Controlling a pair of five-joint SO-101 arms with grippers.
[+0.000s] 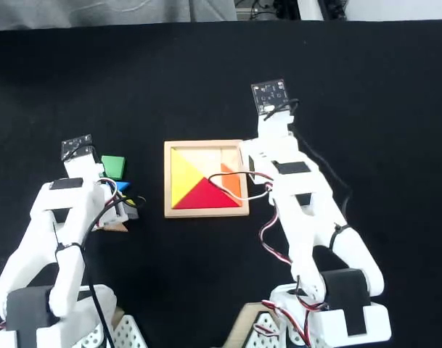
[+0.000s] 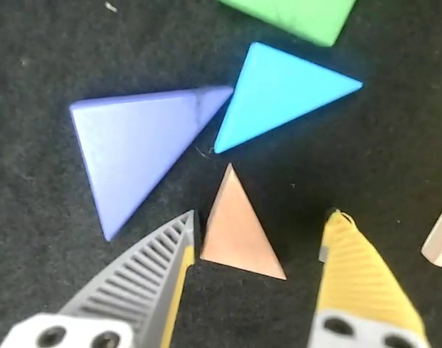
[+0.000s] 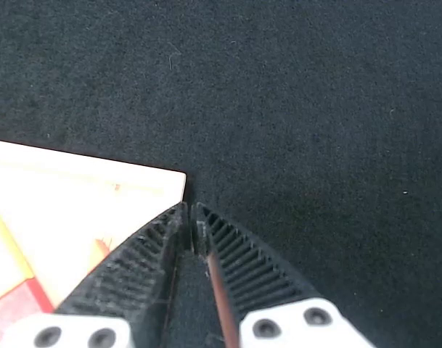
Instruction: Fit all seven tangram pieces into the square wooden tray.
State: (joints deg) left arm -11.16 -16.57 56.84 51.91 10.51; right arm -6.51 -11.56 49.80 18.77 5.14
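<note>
Square wooden tray [image 1: 205,212] sits mid-desk, well off every edge. It holds 1 yellow triangle [image 1: 183,177], 1 red triangle [image 1: 212,196] and 1 orange piece [image 1: 234,184]. Right gripper [image 3: 190,210]: fingers pressed together, tips at a tray corner. Left gripper [image 2: 263,217], toward the desk's left edge: fingers apart, straddling 1 small tan triangle [image 2: 239,235], grey finger just beside it. Purple triangle [image 2: 133,152], cyan triangle [image 2: 279,94] and green piece [image 2: 293,14] lie near.
</note>
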